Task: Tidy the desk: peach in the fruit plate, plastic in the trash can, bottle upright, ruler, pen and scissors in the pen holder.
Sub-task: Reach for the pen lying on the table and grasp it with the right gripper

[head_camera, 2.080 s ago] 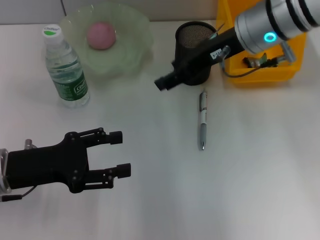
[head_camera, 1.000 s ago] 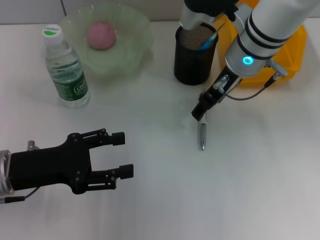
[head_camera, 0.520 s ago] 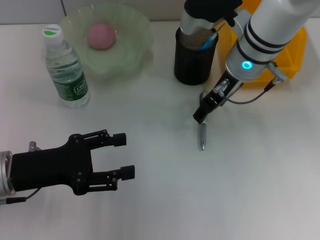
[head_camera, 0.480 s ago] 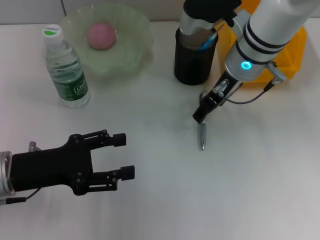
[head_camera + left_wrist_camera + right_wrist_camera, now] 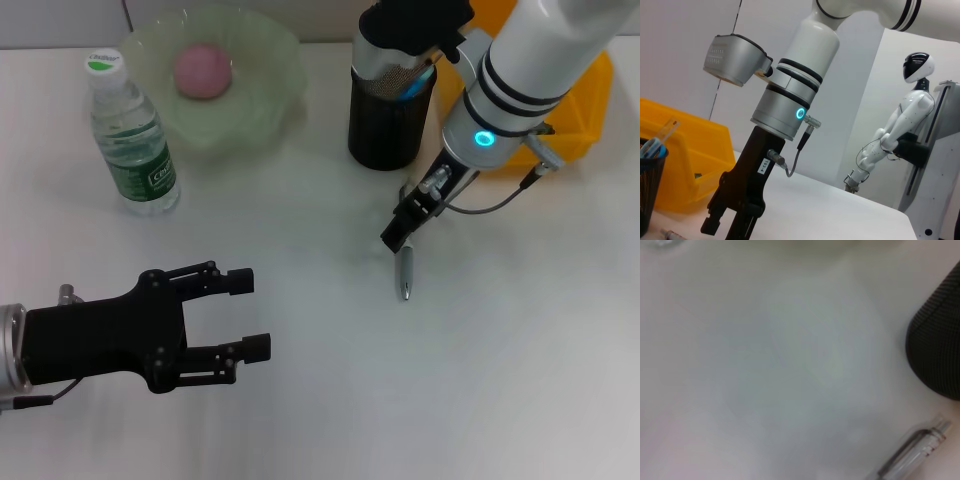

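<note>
Head view: the right end effector [image 5: 397, 237] hangs over the pen [image 5: 405, 270] on the desk [image 5: 520, 330], grip state unclear; the left end effector [image 5: 250, 315] rests open, empty. Left wrist view: pen holder [image 5: 647, 192] beside trash can [image 5: 695, 160]. Right wrist view: pen [image 5: 912, 450] near holder [image 5: 937, 350].

The bottle [image 5: 132, 140] carries a green label [image 5: 148, 180] with white lettering, too small to read; its cap bears a green mark that cannot be made out either. A small white sticker [image 5: 764, 165] on the black body of the right gripper [image 5: 732, 220] shows dark characters, apparently digits, not clearly legible. No other text shows.
</note>
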You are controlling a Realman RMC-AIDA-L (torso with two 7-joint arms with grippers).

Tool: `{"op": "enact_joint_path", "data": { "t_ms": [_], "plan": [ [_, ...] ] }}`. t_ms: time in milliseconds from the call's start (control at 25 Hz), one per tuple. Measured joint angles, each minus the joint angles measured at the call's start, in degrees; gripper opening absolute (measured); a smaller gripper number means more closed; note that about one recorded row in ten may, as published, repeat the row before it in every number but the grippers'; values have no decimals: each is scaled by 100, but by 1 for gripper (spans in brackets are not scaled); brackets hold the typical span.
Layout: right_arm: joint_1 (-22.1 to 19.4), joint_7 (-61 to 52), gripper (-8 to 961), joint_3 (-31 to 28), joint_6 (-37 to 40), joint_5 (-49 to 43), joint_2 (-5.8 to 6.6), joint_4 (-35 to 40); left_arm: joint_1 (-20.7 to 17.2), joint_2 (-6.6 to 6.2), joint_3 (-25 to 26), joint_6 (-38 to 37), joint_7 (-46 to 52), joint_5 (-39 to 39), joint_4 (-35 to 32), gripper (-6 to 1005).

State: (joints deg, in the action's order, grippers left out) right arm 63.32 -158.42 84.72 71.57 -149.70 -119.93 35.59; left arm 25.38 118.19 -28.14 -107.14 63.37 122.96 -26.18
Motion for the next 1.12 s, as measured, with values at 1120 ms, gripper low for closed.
{"op": "enact_joint_path", "data": {
  "t_ms": [1120],
  "plan": [
    [76,38,736,378,-169,217,5,-244,-16,3,-25,9,2,0,-2,804]
  ]
}}
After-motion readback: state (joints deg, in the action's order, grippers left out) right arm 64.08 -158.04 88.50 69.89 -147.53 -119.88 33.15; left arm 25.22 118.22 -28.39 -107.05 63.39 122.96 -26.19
